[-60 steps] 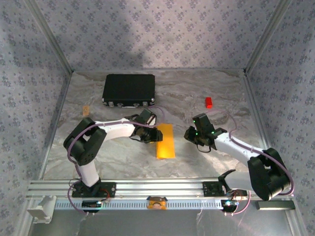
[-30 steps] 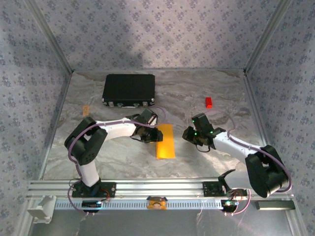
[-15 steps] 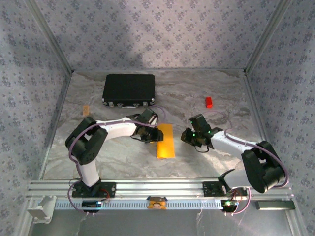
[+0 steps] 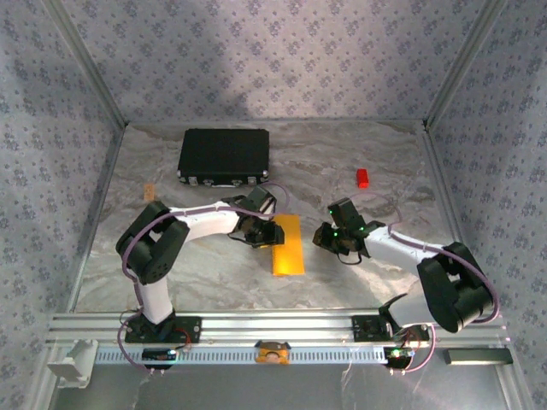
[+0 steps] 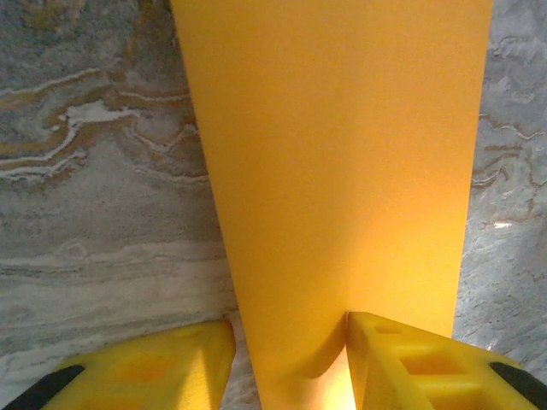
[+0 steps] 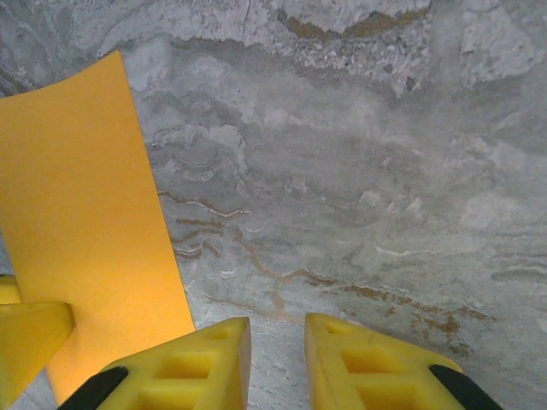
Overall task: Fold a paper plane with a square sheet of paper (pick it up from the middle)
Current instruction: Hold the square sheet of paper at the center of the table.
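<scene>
paper [image 5: 333,154] flat (folded), end betw. L claw's [image 5: 289,342] spread jaws

Overhead view of a grey marbled table [image 4: 214,282] boxed in by patterned walls. Near the centre lies an orange paper sheet [image 4: 288,248], seen as a narrow strip running from 12 to 6 o'clock. The left arm reaches in from 7 o'clock, and the left gripper [image 4: 267,232] straddles the strip's 9 o'clock edge. The right arm comes from 5 o'clock; the right gripper [image 4: 325,237] sits low at the strip's 3 o'clock side, just apart from it. A black case [image 4: 224,155] lies at 11 o'clock and a small red block [image 4: 362,178] at 2 o'clock.
</scene>
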